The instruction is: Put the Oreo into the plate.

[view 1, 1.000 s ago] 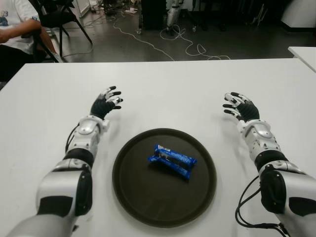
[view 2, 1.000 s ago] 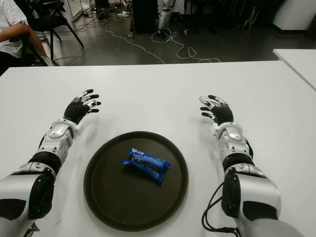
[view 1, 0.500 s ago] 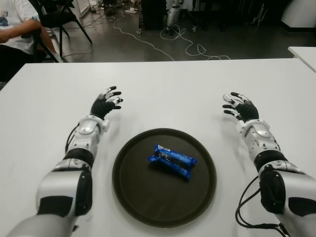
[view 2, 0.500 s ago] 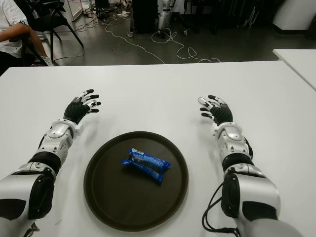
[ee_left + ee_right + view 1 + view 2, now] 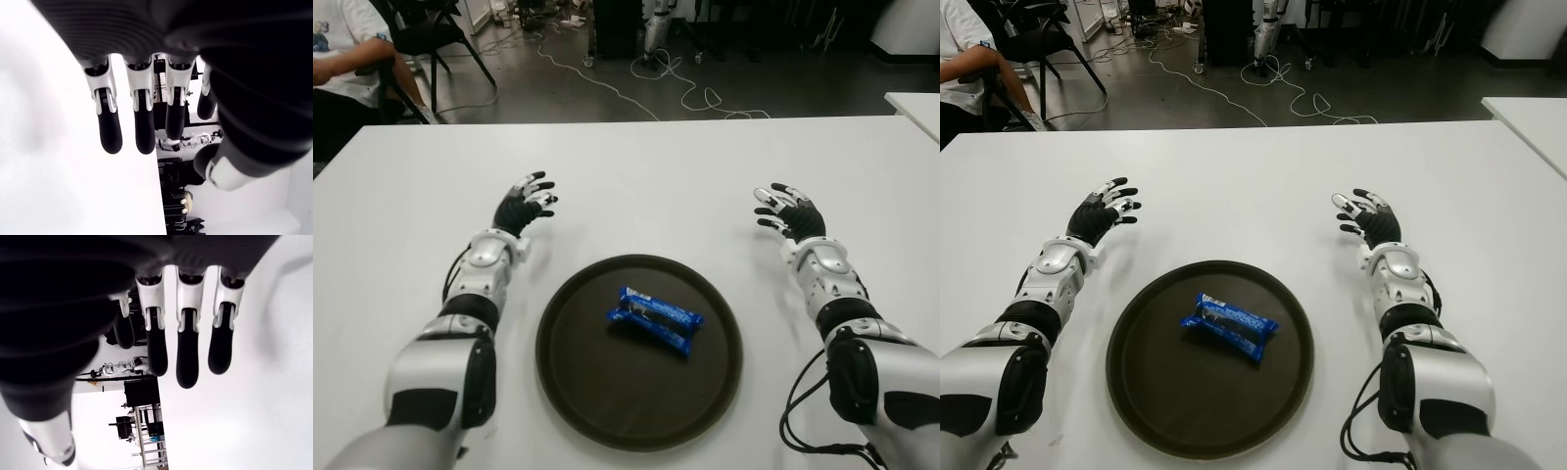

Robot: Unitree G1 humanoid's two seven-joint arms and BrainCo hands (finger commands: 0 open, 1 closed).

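A blue Oreo packet (image 5: pixel 654 319) lies near the middle of the round dark plate (image 5: pixel 578 372), which sits on the white table close to me. My left hand (image 5: pixel 525 204) is out to the left beyond the plate, fingers (image 5: pixel 109 128) spread and holding nothing. To the right beyond the plate my right hand (image 5: pixel 785 211) is likewise open, its fingers (image 5: pixel 187 357) extended over bare table. Neither hand touches the packet or the plate.
The white table (image 5: pixel 646 176) stretches wide around the plate. A second table's corner (image 5: pixel 915 103) shows at the far right. A seated person (image 5: pixel 342 59) and a chair (image 5: pixel 431 39) are past the table's far left. Cables (image 5: pixel 675 83) lie on the floor behind.
The right hand has shifted very slightly inward; everything else is as before.
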